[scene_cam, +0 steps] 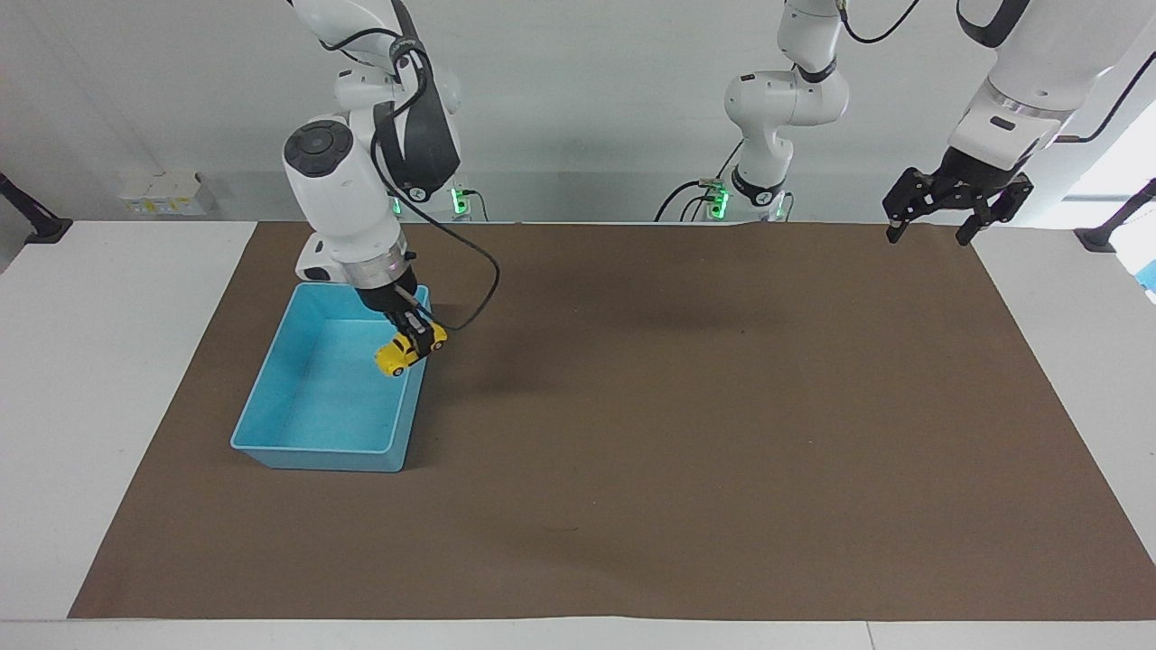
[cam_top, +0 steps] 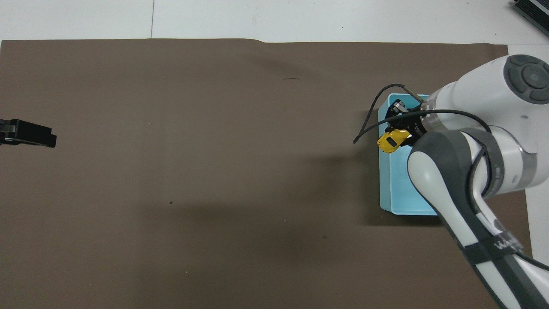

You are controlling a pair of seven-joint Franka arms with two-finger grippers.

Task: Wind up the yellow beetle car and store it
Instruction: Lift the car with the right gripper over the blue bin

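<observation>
**Car held over the bin's edge, not yet dropped**

A brown mat (scene_cam: 686, 424) covers most of the table, and on it, toward the right arm's end, sits a blue bin (scene_cam: 307, 433), open and with nothing lying in it that can be seen. The right arm reaches down over the bin's wall on the side toward the middle of the table. Its right gripper (scene_cam: 414, 332) is clamped tight on the yellow car (scene_cam: 408, 348), which hangs about level, turned at an angle to the bin's wall, in the air just inside that wall. The left gripper (scene_cam: 935, 221) waits with its fingers spread wide and holding nothing, raised over the mat's side at the left arm's end.

The likely trouble is the release point. The car sits so close to the wall that, let go here, it could strike the rim and tumble out onto the mat. If its spring is wound, the wheels could also spin on landing and drive it against the bin's walls. The dangling cable near the gripper might brush the rim.
</observation>
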